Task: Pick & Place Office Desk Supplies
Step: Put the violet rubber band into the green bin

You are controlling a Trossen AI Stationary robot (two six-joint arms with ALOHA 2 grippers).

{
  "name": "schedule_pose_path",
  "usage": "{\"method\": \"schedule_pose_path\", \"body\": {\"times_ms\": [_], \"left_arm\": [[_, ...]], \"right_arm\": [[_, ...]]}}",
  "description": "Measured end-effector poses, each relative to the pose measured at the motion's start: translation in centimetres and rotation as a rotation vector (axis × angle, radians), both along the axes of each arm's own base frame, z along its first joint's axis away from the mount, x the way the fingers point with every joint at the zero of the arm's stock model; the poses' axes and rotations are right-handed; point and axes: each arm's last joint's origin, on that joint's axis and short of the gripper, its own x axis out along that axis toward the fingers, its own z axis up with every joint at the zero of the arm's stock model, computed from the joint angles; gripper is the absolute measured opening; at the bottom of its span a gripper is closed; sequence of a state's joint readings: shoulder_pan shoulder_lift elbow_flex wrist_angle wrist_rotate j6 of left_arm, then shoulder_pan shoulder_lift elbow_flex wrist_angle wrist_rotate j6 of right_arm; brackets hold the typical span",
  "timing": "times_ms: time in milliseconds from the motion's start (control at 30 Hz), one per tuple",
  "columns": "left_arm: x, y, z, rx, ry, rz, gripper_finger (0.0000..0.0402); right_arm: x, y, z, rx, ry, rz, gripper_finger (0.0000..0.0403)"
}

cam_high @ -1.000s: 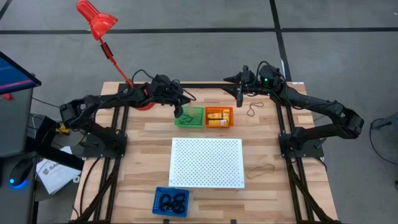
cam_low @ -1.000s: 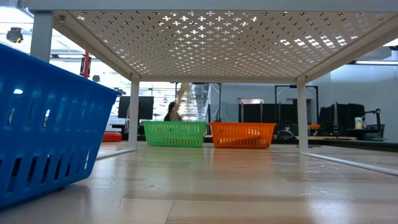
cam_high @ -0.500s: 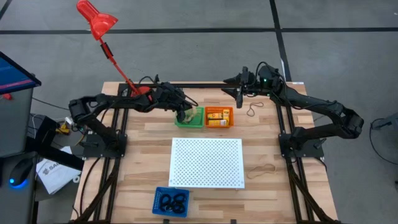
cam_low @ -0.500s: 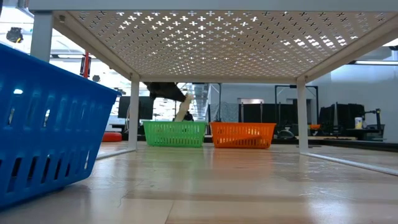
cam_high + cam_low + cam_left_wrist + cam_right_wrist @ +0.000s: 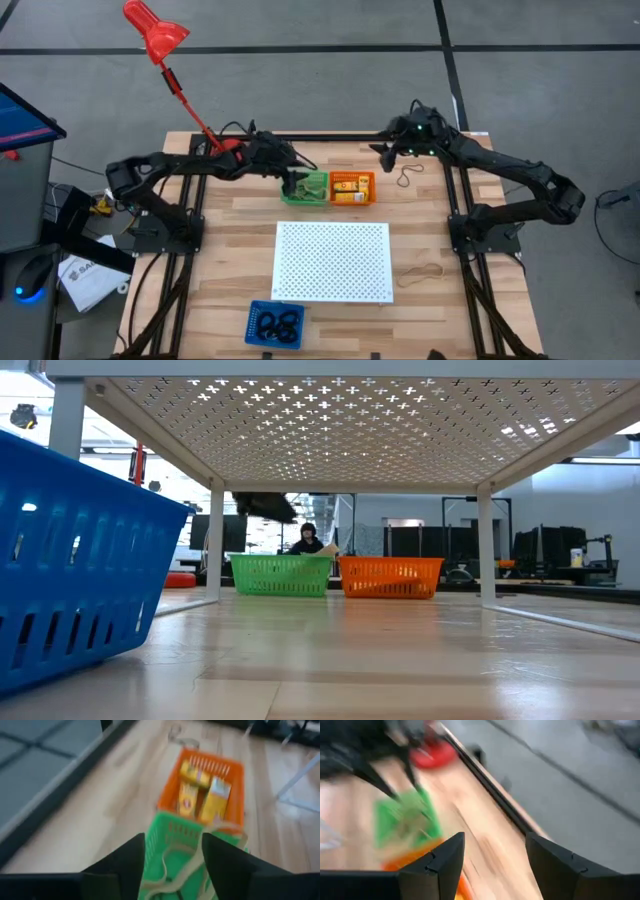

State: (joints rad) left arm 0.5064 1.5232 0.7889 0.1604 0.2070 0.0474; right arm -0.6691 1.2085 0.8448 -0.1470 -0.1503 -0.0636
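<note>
Blue tray [image 5: 273,325] nearest me already holds black rings [image 5: 277,324]. One tan band [image 5: 423,270] lies loose right of the white board [image 5: 332,262], another [image 5: 404,178] near my right claw [image 5: 381,150], fingers spread, empty. My left claw [image 5: 296,185], open, hangs over the green tray [image 5: 308,188] holding bands; orange tray [image 5: 352,188] holds blocks. Wooden surface [image 5: 220,250], grey floor, red lamp [image 5: 155,28] beyond.

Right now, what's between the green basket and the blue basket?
In the high view, the white perforated board lies between the green basket and the blue basket.
</note>
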Motion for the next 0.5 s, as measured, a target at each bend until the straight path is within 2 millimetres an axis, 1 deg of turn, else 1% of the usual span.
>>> {"method": "schedule_pose_path", "body": {"times_ms": [100,233,400,500], "left_arm": [[-0.3,-0.2,2.0,0.080,-0.074,-0.019,0.0207],[-1.0,-0.6,4.4,0.173,-0.162,-0.038,0.0219],[-1.7,-1.0,6.0,0.226,-0.205,-0.047,0.0213],[-2.1,-1.2,6.7,0.239,-0.225,-0.046,0.0206]], "right_arm": [[-0.8,-0.3,-1.5,0.115,0.112,-0.153,0.0207],[-1.8,-0.8,-4.2,0.256,0.269,-0.353,0.0207],[-2.1,-1.1,-8.4,0.401,0.388,-0.440,0.0207],[-2.2,-1.0,-10.2,0.478,0.465,-0.477,0.0201]]}}
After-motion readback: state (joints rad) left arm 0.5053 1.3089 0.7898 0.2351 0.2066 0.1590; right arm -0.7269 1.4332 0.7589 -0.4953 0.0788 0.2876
